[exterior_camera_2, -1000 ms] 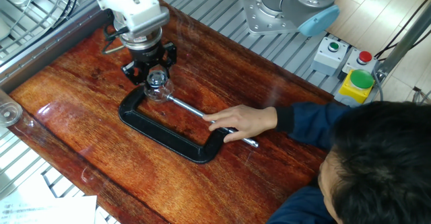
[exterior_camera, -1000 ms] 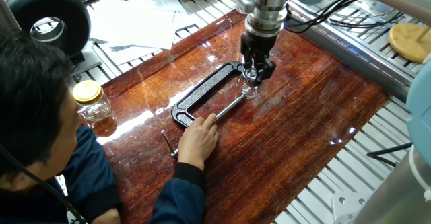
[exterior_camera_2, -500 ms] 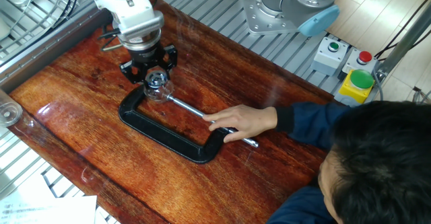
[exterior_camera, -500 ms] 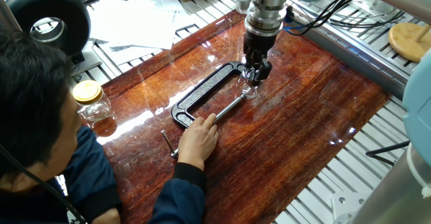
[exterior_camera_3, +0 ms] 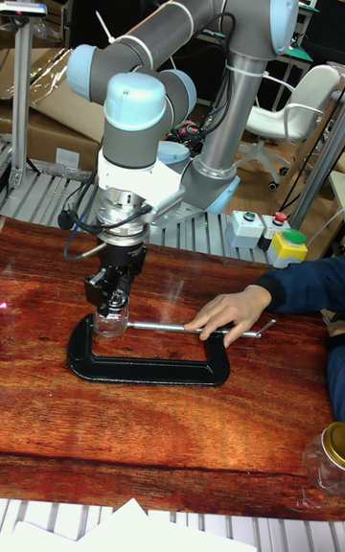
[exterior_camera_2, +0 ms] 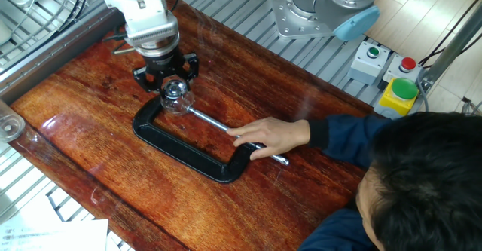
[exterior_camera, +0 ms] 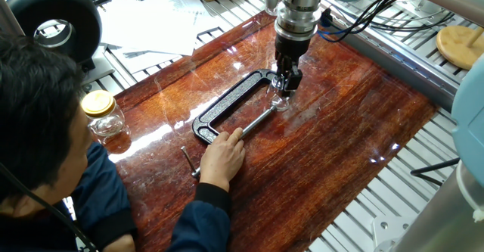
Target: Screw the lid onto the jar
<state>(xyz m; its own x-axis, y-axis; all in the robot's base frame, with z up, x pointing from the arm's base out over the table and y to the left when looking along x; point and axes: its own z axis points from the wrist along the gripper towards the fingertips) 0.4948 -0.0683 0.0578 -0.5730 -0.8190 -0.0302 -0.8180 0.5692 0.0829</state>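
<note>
The tiny clear glass jar (exterior_camera_3: pixel 111 320) stands on the dark red wooden tabletop (exterior_camera: pixel 333 154), pinched in the mouth of a black iron C-clamp (exterior_camera_2: pixel 181 151) whose screw bar a person's hand (exterior_camera_2: pixel 275 136) steadies. The black two-finger pincer (exterior_camera_2: pixel 167 76) sits directly over the jar with its fingers drawn in around the small silver lid (exterior_camera_2: pixel 175 90), apparently gripping it. To finish well, I judge the pincer should stay square over the threaded mouth and turn with only light downward pressure, so the threads catch without crossing.

arm (exterior_camera_3: pixel 230 82): grey tubes, light-blue joint caps | wrist: white | gripper (exterior_camera_3: pixel 108 295): black | cables: black
</note>
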